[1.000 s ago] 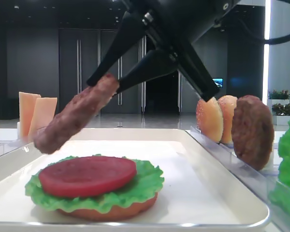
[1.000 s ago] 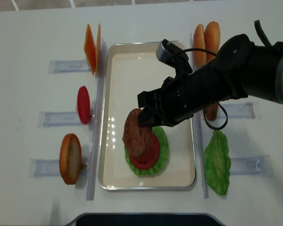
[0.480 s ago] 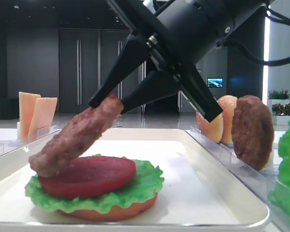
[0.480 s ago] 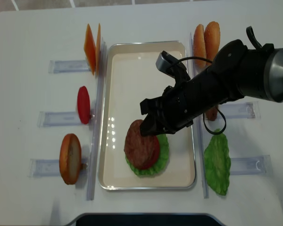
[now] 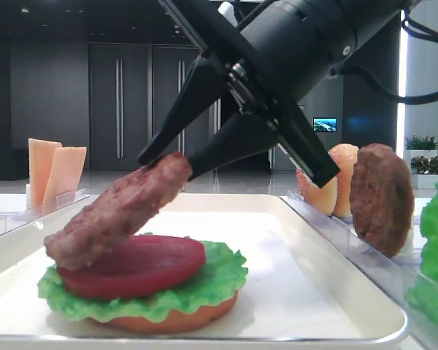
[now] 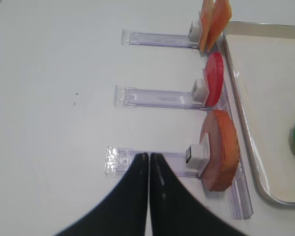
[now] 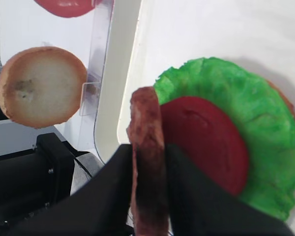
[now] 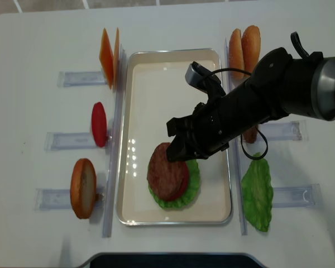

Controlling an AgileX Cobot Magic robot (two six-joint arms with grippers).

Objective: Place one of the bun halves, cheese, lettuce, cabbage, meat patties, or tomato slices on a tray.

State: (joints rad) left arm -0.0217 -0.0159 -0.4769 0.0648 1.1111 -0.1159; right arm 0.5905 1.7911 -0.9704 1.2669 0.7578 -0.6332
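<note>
Clear racks [image 8: 113, 139] flanking tray [image 8: 139, 111]; spare lettuce [image 8: 257, 192] right.

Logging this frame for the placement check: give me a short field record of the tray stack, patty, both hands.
tray: holds stack of bun half, lettuce, tomato slice
meat patty: tilted, low end resting on the tomato slice, high end between the fingers
right hand: shut on the patty's upper edge
left hand: shut, empty, over the table beside the racks
</note>
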